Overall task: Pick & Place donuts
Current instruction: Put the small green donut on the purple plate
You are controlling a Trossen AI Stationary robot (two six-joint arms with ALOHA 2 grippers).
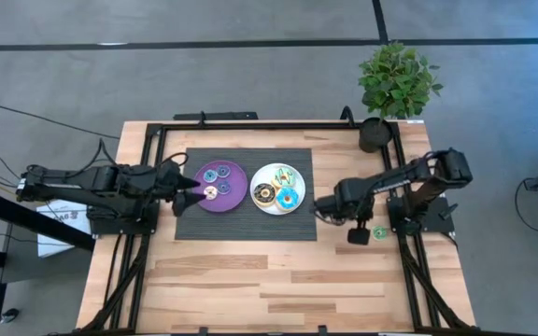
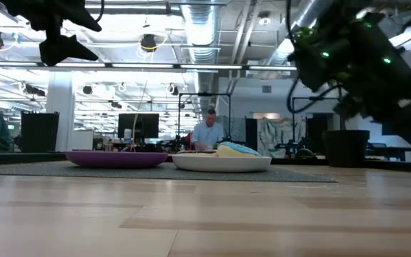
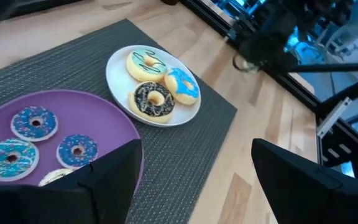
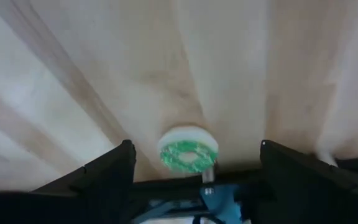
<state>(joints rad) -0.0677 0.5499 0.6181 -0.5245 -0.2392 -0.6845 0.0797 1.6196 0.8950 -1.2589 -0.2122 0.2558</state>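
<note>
One green-iced donut [image 4: 189, 154] lies flat on the bare wood by the right arm's base [image 1: 379, 232]. My right gripper [image 4: 196, 149] hangs just left of it, pointing steeply down and open. Its fingers are above the table, clear of the donut. The purple plate [image 3: 104, 121] holds three blue donuts [image 3: 35, 122] and a cream one [image 3: 55, 177] half hidden by a finger. The white plate [image 3: 118, 57] holds a light one [image 3: 145, 64], a cyan one [image 3: 182, 85] and a brown one [image 3: 153, 99]. My left gripper [image 1: 192, 191] is open above the purple plate's left rim.
Both plates sit on a dark ribbed mat [image 1: 246, 224] in the middle of the table. A potted plant [image 1: 395, 89] stands at the far right corner. Black frame rails [image 1: 409, 271] run along the table's sides. Bare wood [image 1: 250, 280] lies toward the near edge.
</note>
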